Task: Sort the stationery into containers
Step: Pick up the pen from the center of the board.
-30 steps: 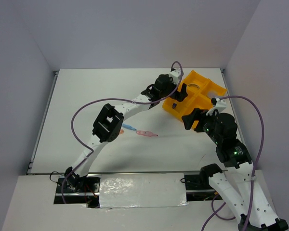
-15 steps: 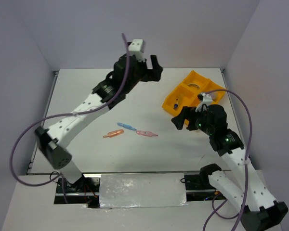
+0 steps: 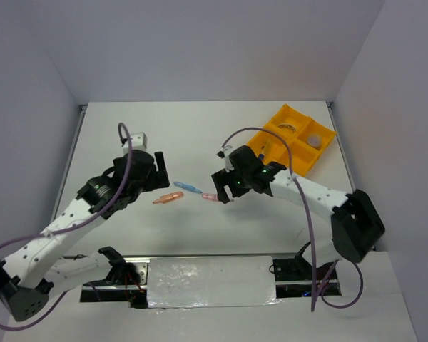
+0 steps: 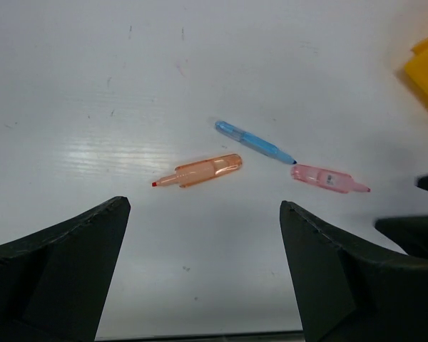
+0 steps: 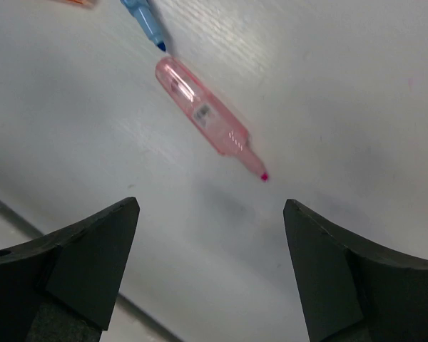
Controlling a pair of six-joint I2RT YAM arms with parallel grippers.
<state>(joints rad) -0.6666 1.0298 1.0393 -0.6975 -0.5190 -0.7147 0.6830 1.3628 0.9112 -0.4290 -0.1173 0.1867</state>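
Three short sticks lay loose on the white table [image 3: 128, 128], near its middle and well apart from the yellow tray [image 3: 304, 162] at the far right. The orange stick [image 3: 168, 198] was the leftmost. The blue stick [image 3: 188, 188] sat just to the right of it and a little farther back. The pink stick [image 3: 212, 197] lay to the right of the blue one, with its thin tip pointing right. From the left wrist camera the orange stick [image 4: 200, 170] and the blue stick [image 4: 253, 142] lay close together but apart, and the blue tip came very near the blunt end of the pink stick [image 4: 327, 178]; I could not tell whether they touched.

The left gripper [image 3: 159, 172] hung to the left of the sticks with its jaws spread wide and nothing between them. In its own view, bare table showed between the two fingers [image 4: 57, 271].

The right gripper [image 3: 225, 188] stood just beside the pink stick, on its right, also wide open and empty. Its wrist camera looked down on the pink stick [image 5: 203, 116], which lay flat and aslant beyond the two dark fingers [image 5: 78, 263], touched by neither. The blue tip [image 5: 144, 18] showed at the top edge.

In the tray, a tan tape ring [image 3: 289, 129] lay in the far compartment and a grey-white round piece [image 3: 314, 140] in the right-hand one.
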